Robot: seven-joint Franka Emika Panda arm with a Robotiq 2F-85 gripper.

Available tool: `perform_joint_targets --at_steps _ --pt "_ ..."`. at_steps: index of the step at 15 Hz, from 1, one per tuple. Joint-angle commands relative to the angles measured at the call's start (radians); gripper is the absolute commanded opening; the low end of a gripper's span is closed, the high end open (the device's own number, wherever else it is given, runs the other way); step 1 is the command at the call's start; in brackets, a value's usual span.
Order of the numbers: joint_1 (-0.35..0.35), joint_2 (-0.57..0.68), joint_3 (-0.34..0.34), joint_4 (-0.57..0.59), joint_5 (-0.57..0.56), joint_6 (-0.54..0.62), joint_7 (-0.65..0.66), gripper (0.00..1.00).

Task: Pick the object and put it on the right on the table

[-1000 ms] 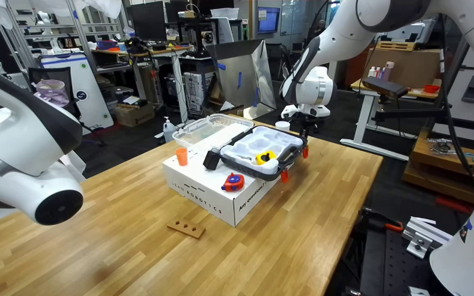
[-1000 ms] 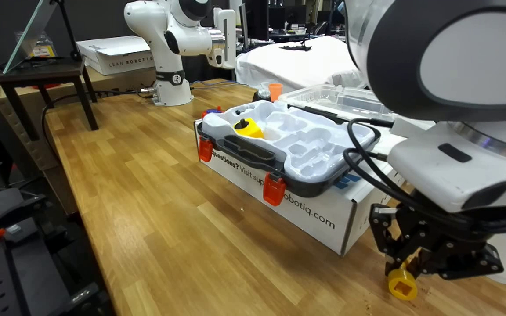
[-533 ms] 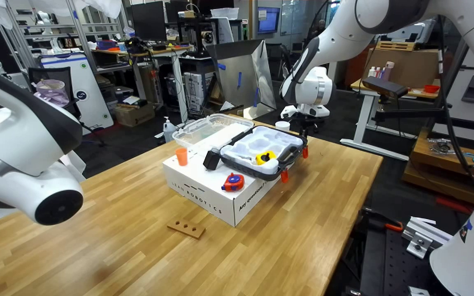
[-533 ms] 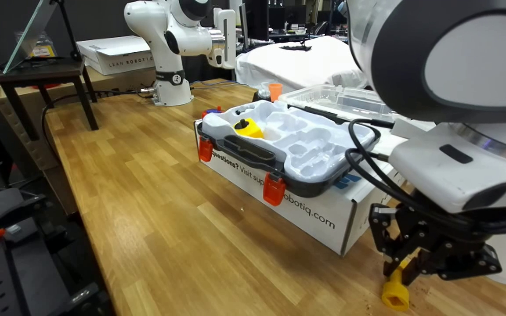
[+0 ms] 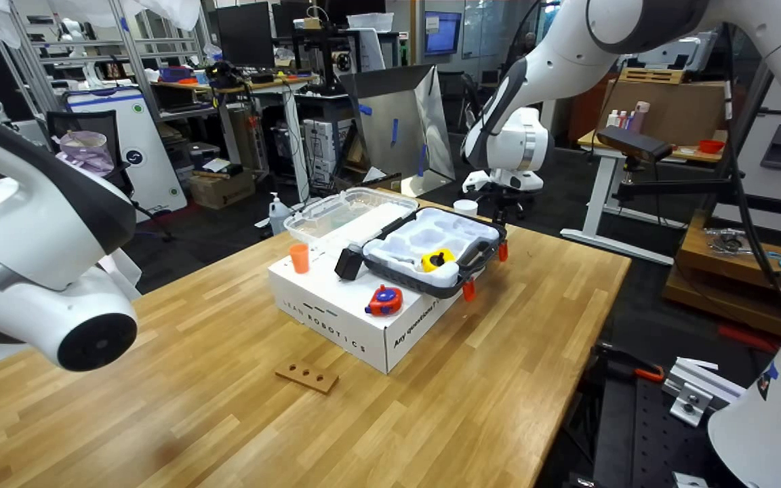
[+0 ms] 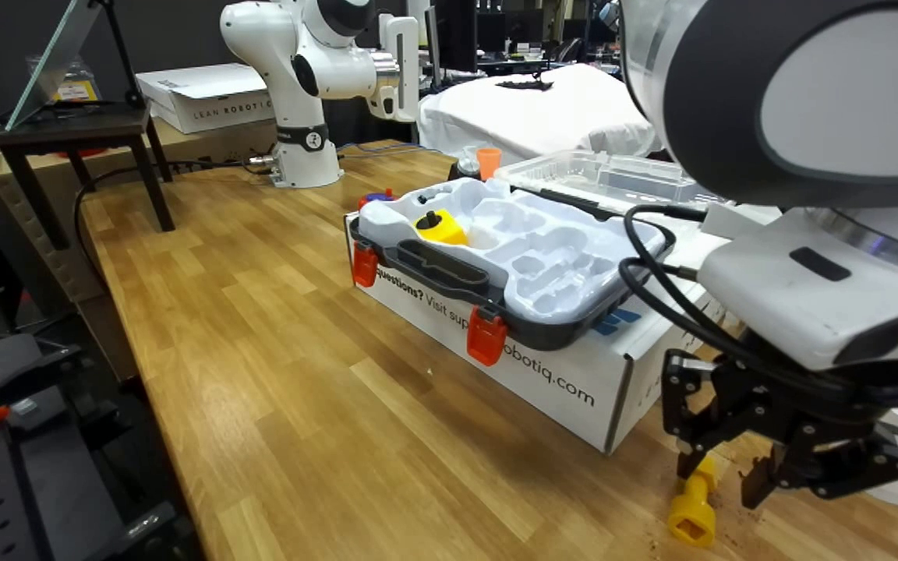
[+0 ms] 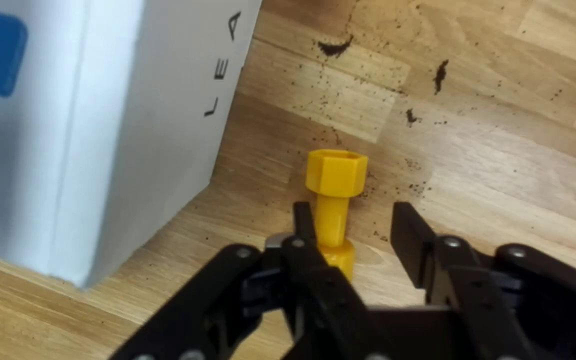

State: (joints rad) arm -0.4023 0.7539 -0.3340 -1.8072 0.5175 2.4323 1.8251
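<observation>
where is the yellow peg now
In the wrist view, the yellow peg lies on the table, right of the white box and between the jaws of the open gripper.

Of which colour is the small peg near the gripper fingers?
The peg is yellow; it shows best in the wrist view.

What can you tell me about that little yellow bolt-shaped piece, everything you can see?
The yellow bolt-shaped piece looks like smooth plastic: a hollow hexagonal end, a narrower shaft and a round end with a square-looking socket. It appears to lie on its side on the wooden table, apart from the white box. The open tool straddles it; one fingertip is close beside it, whether touching I cannot tell.
</observation>
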Motion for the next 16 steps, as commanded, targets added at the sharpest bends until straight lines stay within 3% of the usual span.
perform_joint_targets --at_steps 1,5,11,16 --pt "-0.035 -0.106 0.028 -0.066 0.037 0.037 -0.040 0.76" --pt "-0.054 -0.240 0.038 -0.126 0.084 0.049 -0.109 0.99" --pt "-0.044 -0.461 0.027 -0.279 0.203 0.039 -0.303 1.00" --pt "-0.032 -0.643 -0.006 -0.419 0.247 -0.028 -0.580 1.00"
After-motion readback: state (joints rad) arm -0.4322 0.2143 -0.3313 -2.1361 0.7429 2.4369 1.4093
